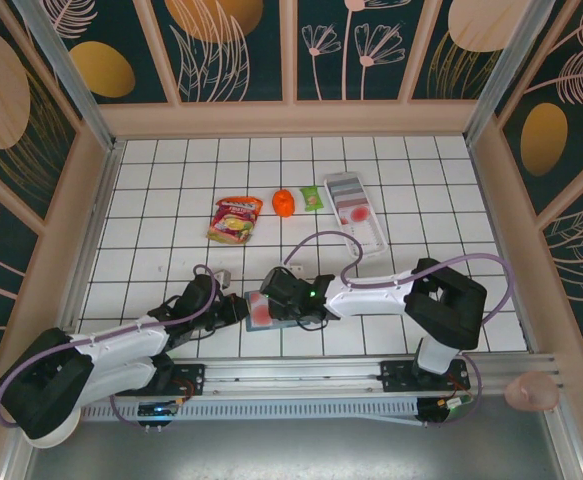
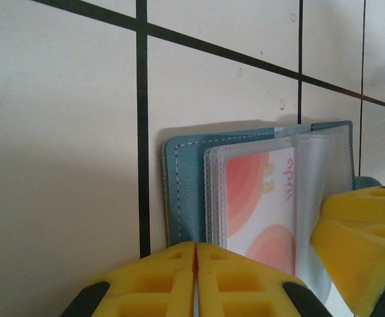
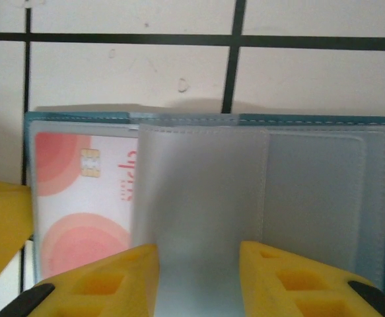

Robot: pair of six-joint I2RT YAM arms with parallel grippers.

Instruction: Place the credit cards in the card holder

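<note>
The card holder (image 2: 182,198) lies open on the tabletop (image 1: 421,170), close to the near edge and a little left of the middle. One credit card (image 3: 80,198) with pink circles sits inside a clear pocket on the side by your left fingers (image 2: 166,274). Those fingers are squeezed all the way together at the holder's edge, and it looks like they pinch the teal cover to pin it down. Your right fingers (image 3: 113,284) stand partly apart with a clear pocket page (image 3: 199,198) between them. I cannot tell if they really grip it or just sit around it. I think the job now is to turn that page over so an empty pocket shows. Do it slowly. Lift the page just a bit and swing it aside, because a hard pull could drag the whole card holder or shake the credit card out. Hold the cover firm with the left fingers while you do it. The two sets of fingers are very near each other, so mind they do not bump. More credit cards (image 1: 354,212) wait in the long white tray (image 1: 376,242), well apart, toward the far side.
</note>
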